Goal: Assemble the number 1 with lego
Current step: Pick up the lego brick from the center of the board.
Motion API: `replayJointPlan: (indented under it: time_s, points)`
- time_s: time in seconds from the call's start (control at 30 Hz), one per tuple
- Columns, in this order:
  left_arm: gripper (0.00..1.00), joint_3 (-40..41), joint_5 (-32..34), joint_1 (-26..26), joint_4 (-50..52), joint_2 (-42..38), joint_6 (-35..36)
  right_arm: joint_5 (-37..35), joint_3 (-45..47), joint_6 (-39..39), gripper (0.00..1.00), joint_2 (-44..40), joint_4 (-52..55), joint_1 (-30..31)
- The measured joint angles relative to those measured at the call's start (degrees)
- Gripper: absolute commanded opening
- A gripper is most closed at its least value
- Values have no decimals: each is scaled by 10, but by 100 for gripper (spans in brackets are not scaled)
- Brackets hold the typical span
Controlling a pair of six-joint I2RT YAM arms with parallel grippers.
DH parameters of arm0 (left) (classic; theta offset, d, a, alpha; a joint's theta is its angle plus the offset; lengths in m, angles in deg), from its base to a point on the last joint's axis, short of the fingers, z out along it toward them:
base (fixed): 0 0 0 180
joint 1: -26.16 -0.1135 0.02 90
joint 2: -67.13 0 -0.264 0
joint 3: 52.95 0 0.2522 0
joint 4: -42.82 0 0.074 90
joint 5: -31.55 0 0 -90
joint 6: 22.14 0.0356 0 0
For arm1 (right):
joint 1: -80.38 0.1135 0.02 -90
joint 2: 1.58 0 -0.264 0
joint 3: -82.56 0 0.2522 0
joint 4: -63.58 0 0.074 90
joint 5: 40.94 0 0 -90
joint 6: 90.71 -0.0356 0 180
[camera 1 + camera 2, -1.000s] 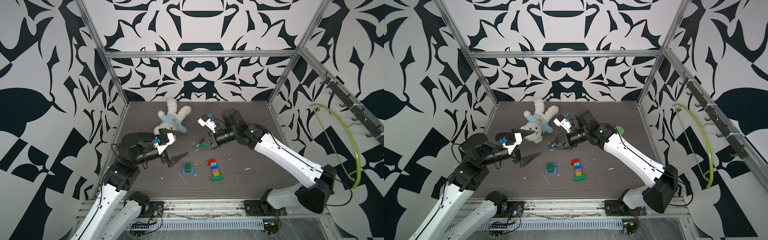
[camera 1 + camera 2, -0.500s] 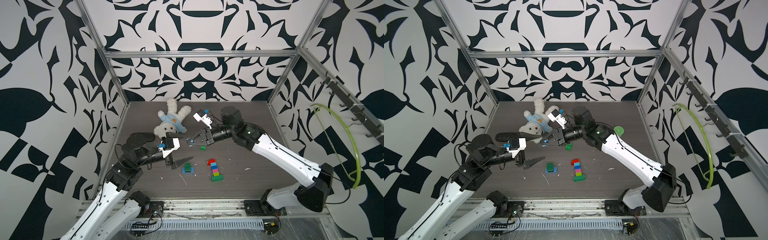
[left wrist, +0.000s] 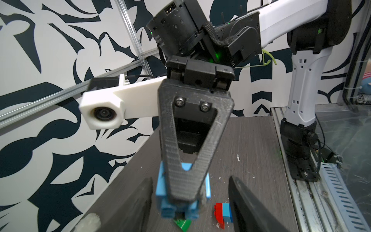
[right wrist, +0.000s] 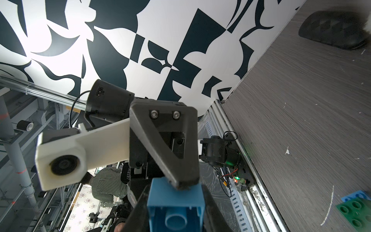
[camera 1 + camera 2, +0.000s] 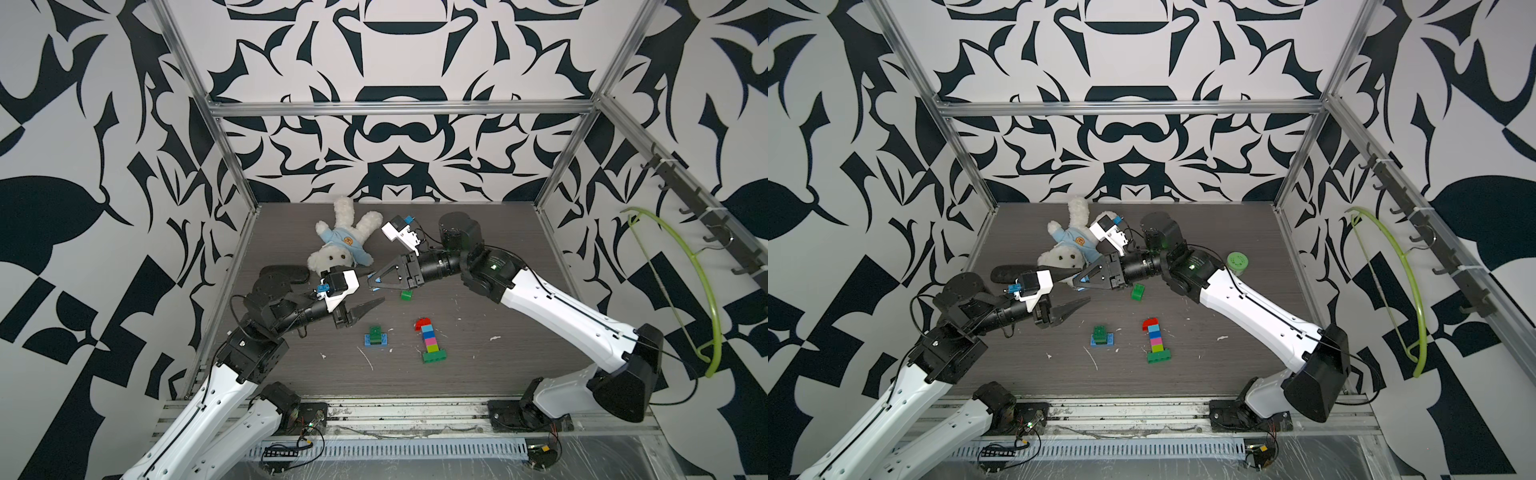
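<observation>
The right arm has closed in on the left over the past second. The right hand [image 5: 371, 284], earlier tipped down over the loose green brick [image 5: 406, 295] at centre, now lies level pointing to 9 o'clock. The left hand [image 5: 376, 287] has barely moved, fingers narrower than before.

Nearest, at 5 o'clock on the grey wood-grain bench [image 5: 498, 365], the number 1 [image 5: 429, 341] lies flat. It is a column of glossy studded blocks: a wide green base, then lime, pink, blue and light blue, capped by a curved red piece. At 7 o'clock a dark green brick [image 5: 376, 331] sits on a flat blue plate [image 5: 368, 342].

Farther in, only the wrist views show what sits between the meeting hands. The right hand's black, finely layered fingers clamp a blue brick [image 4: 174, 200], its hollow underside and round tube facing that camera. The left hand's fingers [image 3: 132, 206] stand parted, flanking it.

At 11 o'clock sprawls a fleecy white plush toy [image 5: 345, 245] in a blue shirt. A green-lidded jar [image 5: 1238, 262] shows at 2 o'clock in a top view.
</observation>
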Motion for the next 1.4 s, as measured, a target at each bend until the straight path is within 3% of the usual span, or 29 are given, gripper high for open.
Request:
replayJointPlan:
  time_s: [0.37, 0.73, 0.77, 0.83, 0.93, 1.03, 1.17, 1.27, 1.4]
  points:
    - [51, 9, 1, 0, -12, -5, -3, 2, 0, -3, 0, 0, -7, 0]
    - [32, 10, 6, 0, -20, -4, 8, 8, 2, -23, 0, 0, -7, 0]
    - [32, 10, 7, 0, -19, -4, 9, 8, 2, -25, 3, 0, -7, 0]
    - [31, 10, 9, 0, -19, -4, 11, 5, 2, -25, 28, 0, -7, 0]
    - [32, 10, 16, 0, -9, -4, 12, -10, 2, -15, 47, -4, 7, 0]
    - [33, 6, 31, 1, 36, -4, 8, -55, 12, 12, 50, -30, 31, -18]
    - [31, -13, 62, 1, 118, 3, 0, -134, 55, 33, 51, -111, 63, -87]
    - [30, -29, 83, 1, 174, 15, -13, -205, 80, 40, 47, -169, 101, -132]
    - [29, -74, 107, 1, 251, 59, -34, -308, 91, 54, 40, -202, 182, -145]
